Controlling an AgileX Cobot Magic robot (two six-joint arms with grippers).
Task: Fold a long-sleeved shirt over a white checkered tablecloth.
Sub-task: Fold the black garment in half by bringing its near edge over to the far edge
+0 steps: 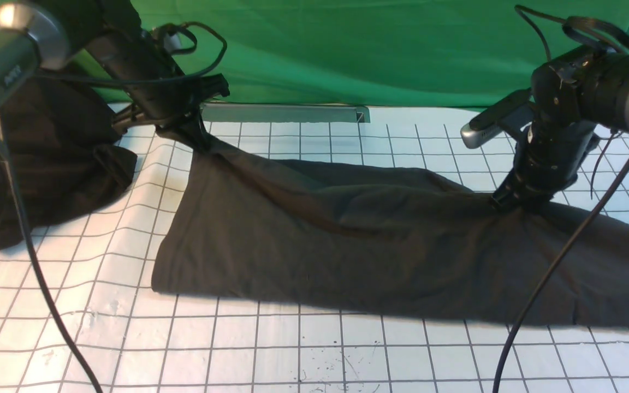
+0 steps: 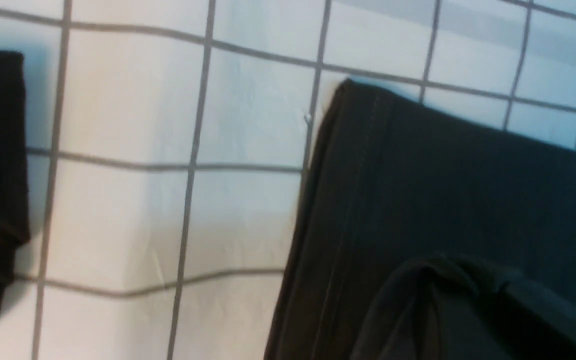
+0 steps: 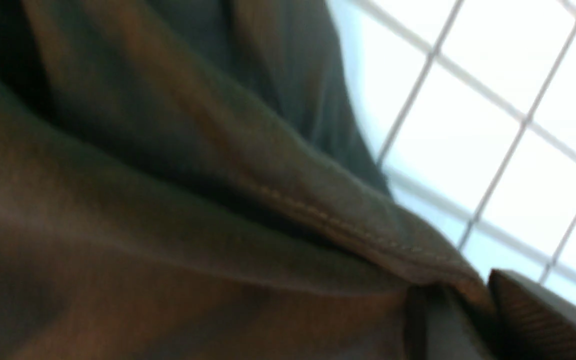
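Note:
The long-sleeved shirt [image 1: 347, 234] is a dark charcoal band lying across the white checkered tablecloth [image 1: 314, 349]. Its far left corner is pulled up off the cloth into my left gripper [image 1: 201, 141], which is shut on it. The left wrist view shows the shirt [image 2: 443, 175] with a stitched edge and a fold bunching toward the jaws. My right gripper [image 1: 514, 203] rests on the shirt's far edge at the right. In the right wrist view a stitched hem of the shirt [image 3: 318, 215] runs in between the fingers, and the ribbed pad [image 3: 533, 320] stands a little apart from the other finger.
A blacker heap of fabric [image 1: 63, 164] lies at the far left, near the left arm. A green cloth [image 1: 374, 49] hangs along the back, with a metal bar [image 1: 287, 113] at its foot. The right arm's black cable [image 1: 555, 262] crosses above the shirt's right end.

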